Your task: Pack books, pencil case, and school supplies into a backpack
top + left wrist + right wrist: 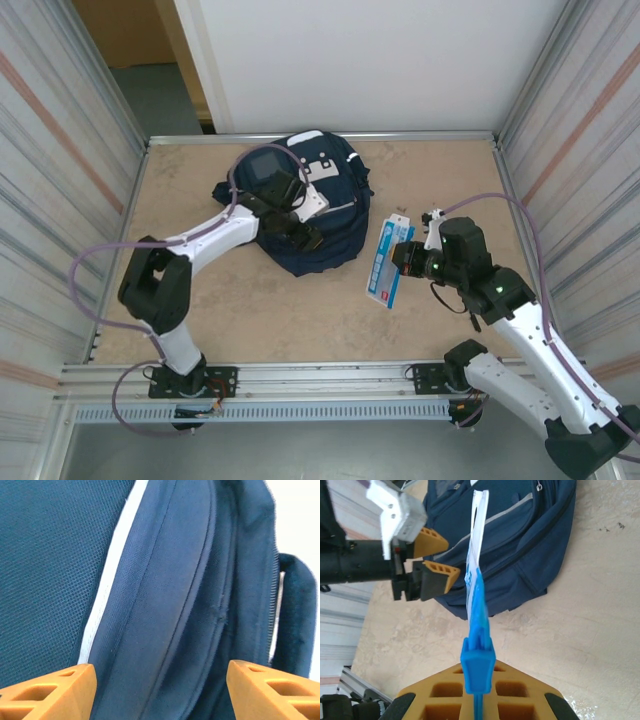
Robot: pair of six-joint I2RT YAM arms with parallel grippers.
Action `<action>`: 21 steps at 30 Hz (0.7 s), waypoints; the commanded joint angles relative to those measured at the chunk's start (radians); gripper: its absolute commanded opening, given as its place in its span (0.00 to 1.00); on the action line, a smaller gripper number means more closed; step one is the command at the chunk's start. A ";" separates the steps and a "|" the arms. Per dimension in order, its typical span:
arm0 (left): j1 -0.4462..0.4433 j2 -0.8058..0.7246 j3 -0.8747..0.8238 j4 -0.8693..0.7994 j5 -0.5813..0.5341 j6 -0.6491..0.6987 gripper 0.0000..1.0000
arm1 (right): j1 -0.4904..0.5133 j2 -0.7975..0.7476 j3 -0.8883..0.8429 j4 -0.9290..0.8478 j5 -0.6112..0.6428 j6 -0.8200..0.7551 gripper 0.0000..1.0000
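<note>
pinching a flat light-blue packet (385, 265) between fingers pressed in on it, the right gripper (398, 258) holds it over the bench (250, 310), just to the right of the backpack (335, 235) and apart from it. whether the packet touches the bench cannot be told. in the right wrist view the packet (476, 595) stands edge-on, its blue end clamped in the right gripper (479, 680) between the two orange fingers (520, 692), its white end reaching away toward the backpack (530, 535).

the backpack lies on the middle of the bench toward the far side, navy fabric with a square patch (268, 165) near its far-left end and white patches on its front. the left arm reaches across from the near left, and the left gripper (300, 235) sits over the backpack's near side. in the left wrist view its orange fingers (50, 690) are spread wide, one in each lower corner, with the left gripper (161, 672) close above the backpack (165, 580); nothing is held between them. a white stripe (107, 580) runs down the fabric beside a long seam, and a dark strap (295, 615) shows at the right edge. from the right wrist view the left gripper (437, 557) is at the backpack's left edge, its two fingers parted, with bare bench (580, 630) below it.
</note>
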 commanded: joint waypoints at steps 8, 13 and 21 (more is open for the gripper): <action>-0.005 0.171 0.149 -0.114 -0.200 0.036 0.28 | -0.008 0.000 -0.030 0.064 -0.099 0.081 0.00; -0.039 0.061 0.121 -0.125 -0.151 0.020 0.00 | -0.009 -0.011 -0.061 0.073 -0.105 0.109 0.00; -0.052 -0.109 0.203 -0.218 0.060 -0.065 0.00 | -0.007 0.016 -0.130 0.246 -0.260 0.302 0.00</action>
